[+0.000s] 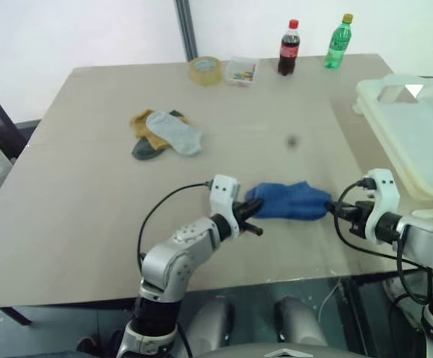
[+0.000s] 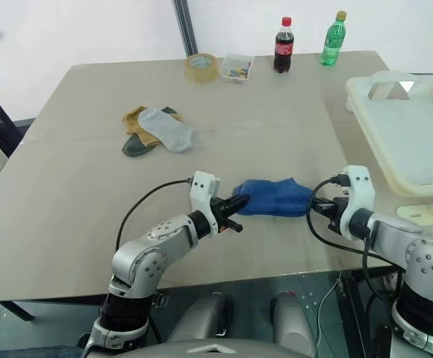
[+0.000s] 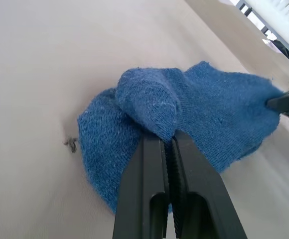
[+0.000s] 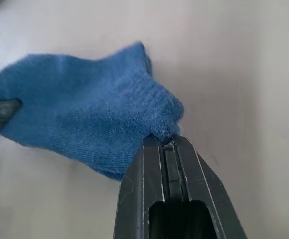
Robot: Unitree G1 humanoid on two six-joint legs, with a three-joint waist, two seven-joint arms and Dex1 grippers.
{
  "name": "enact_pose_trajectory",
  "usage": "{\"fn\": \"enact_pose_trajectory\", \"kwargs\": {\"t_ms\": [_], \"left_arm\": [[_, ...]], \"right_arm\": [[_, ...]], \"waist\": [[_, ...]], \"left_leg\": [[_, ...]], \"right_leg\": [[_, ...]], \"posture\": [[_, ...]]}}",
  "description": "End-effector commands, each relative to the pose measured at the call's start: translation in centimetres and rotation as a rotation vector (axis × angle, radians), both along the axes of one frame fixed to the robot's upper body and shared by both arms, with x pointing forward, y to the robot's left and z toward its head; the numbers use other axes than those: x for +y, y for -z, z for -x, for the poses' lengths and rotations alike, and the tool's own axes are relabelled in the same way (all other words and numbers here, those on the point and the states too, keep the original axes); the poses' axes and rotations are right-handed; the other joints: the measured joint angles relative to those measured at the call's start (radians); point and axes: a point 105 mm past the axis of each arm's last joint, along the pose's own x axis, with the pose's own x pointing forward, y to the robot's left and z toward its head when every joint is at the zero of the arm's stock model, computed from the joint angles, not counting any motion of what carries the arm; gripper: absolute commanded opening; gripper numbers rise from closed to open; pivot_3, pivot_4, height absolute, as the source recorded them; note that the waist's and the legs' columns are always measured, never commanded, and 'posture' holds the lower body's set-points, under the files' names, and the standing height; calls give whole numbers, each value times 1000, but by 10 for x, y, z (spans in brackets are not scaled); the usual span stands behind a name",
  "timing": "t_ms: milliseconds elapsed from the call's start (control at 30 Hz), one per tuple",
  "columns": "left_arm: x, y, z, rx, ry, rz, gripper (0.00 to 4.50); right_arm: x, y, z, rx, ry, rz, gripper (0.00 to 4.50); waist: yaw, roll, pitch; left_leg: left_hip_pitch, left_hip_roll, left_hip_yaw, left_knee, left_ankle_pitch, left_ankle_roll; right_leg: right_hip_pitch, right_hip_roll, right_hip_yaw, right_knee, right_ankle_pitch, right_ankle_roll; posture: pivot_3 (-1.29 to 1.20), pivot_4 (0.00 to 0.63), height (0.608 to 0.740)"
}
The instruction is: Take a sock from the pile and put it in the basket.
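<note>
- The left gripper (image 1: 252,216) is clenched on one end of a blue sock (image 1: 290,201); in the left wrist view its two fingers (image 3: 149,189) pinch a fold of the cloth.
- The right gripper (image 1: 334,211) is clenched on the other end of the same sock, so the sock hangs stretched between both, just over the near part of the surface (image 1: 75,224).
- The basket (image 1: 418,134) stands at the right edge of the surface, just beside the right arm, and the sock is outside it.
- Further away, on the left half, lies the pile (image 1: 164,134): a grey sock on top of a yellow one and a dark green one.
- At the far edge there are a tape roll (image 1: 204,70), a small clear box (image 1: 241,71), a cola bottle (image 1: 289,48) and a green bottle (image 1: 338,42).
</note>
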Motion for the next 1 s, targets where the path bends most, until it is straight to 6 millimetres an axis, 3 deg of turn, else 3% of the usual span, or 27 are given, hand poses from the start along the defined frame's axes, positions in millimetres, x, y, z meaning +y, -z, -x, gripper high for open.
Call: {"fn": "enact_pose_trajectory", "kwargs": {"t_ms": [33,200,367,467,633,867,967,1000], "left_arm": [[-5,-11,3,-20,23,27,0],[-3,-11,2,-17,15,26,0],[0,-12,0,-20,0,26,0],[-1,-13,1,-13,-2,44,0],[-3,-13,2,-10,14,44,0],[-2,-13,1,-8,1,34,0],[0,-15,0,-16,0,41,0],[1,-16,-1,-17,-1,49,337]], "right_arm": [[-1,-5,0,-34,-6,27,568],[-4,-9,2,-59,-20,71,2645],[1,-48,-10,-324,-85,153,2645],[19,-54,-14,-474,-193,242,2645],[54,-26,-16,-554,-383,296,2645],[55,39,-26,-379,-389,311,2645],[56,54,-22,-278,-372,251,2645],[56,55,-22,-267,-368,242,2688]], "waist": [[0,0,0],[0,0,0],[-1,0,0],[-2,0,0],[-1,-1,1],[3,-3,1],[-1,-4,0],[-1,-4,0]], "left_leg": [[0,0,0,0,0,0],[0,0,0,0,0,0],[0,0,0,0,0,0],[0,0,0,0,0,0],[0,0,0,0,2,-4],[0,0,-1,-1,3,-5],[1,1,-1,0,3,-5],[2,1,-1,-1,3,-5]], "right_leg": [[0,0,0,0,0,0],[0,0,0,0,0,0],[0,0,0,-1,0,0],[0,1,0,-1,0,0],[0,0,0,-2,0,1],[1,0,-1,-3,0,0],[2,1,-1,-3,0,0],[2,1,-1,-3,0,0]], "posture": [[0,150,740],[0,150,740],[0,150,740],[0,150,740],[0,150,740],[0,150,740],[0,150,740],[0,150,740]]}}
